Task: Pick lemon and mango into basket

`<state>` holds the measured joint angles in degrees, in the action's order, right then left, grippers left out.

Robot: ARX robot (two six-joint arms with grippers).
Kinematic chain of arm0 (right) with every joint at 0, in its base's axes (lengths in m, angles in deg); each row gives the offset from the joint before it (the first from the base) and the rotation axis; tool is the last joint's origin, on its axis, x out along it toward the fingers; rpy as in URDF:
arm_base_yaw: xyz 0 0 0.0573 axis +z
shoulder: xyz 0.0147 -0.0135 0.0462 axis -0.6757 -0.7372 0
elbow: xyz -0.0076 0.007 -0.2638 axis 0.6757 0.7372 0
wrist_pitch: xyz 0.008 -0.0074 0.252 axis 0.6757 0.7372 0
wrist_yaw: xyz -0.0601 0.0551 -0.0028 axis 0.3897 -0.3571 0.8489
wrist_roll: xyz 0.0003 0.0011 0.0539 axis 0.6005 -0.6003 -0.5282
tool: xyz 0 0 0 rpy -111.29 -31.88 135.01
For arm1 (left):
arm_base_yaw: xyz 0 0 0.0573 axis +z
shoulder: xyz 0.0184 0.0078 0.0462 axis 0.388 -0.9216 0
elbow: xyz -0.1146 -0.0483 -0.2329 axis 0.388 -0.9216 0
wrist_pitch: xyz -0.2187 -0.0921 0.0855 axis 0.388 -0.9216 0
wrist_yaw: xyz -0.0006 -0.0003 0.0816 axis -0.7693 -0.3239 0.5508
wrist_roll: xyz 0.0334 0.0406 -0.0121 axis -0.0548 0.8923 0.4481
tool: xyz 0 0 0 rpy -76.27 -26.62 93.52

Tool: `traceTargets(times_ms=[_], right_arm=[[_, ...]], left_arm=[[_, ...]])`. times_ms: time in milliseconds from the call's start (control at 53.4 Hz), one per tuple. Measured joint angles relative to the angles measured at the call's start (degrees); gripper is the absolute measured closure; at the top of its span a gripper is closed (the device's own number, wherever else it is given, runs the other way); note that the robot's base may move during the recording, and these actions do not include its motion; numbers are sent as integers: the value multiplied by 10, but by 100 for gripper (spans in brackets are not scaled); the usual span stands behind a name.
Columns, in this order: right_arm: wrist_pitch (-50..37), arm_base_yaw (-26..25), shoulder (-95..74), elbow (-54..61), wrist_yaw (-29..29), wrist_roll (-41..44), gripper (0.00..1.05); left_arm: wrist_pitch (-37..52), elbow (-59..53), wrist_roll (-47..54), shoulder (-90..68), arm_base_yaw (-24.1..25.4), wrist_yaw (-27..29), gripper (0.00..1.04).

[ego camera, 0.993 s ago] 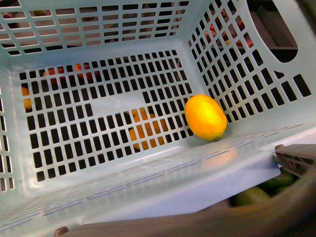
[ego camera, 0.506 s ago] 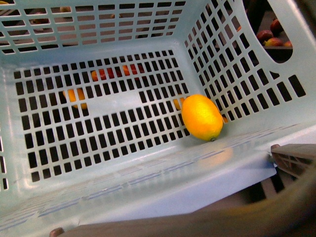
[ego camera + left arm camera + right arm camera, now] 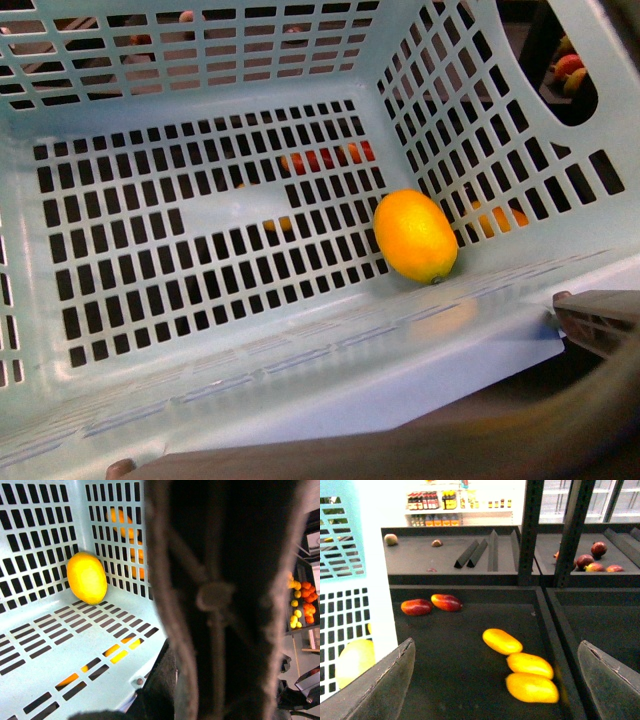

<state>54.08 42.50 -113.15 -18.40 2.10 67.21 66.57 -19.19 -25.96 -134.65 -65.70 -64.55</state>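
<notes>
1. The lemon lies on the floor of the basket, near a corner.
2. The brown handle fills the left wrist view, so I cannot tell the state of the left gripper.
3. The right gripper is wide open and empty, beside the basket, above a dark tray.
4. Three yellow mangoes lie close together in the tray.
5. Two red fruits lie farther back.

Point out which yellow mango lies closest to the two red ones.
The yellow mango at the row's end toward the red ones; the other two lie beyond it.
</notes>
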Motion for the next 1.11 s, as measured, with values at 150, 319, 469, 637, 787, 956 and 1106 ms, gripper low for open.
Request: traceTargets(times_ms=[150, 319, 469, 637, 787, 956, 1106], right_arm=[[0, 0, 0, 0, 0, 0, 9], [0, 0, 0, 0, -4, 0, 9], [0, 0, 0, 0, -3, 0, 9], [285, -48, -128, -132, 151, -157, 9], [227, -204, -322, -183, 22, -244, 9], [142, -279, -501, -224, 23, -262, 9], [99, -304, -664, -273, 37, -308, 9]], left_arm=[[0, 0, 0, 0, 0, 0, 99], [0, 0, 1, 0, 0, -3, 99], [0, 0, 2, 1, 0, 0, 99], [0, 0, -2, 1, 0, 0, 99], [0, 0, 0, 1, 0, -2, 100], [0, 0, 0, 1, 0, -1, 99], [0, 0, -1, 1, 0, 1, 100]])
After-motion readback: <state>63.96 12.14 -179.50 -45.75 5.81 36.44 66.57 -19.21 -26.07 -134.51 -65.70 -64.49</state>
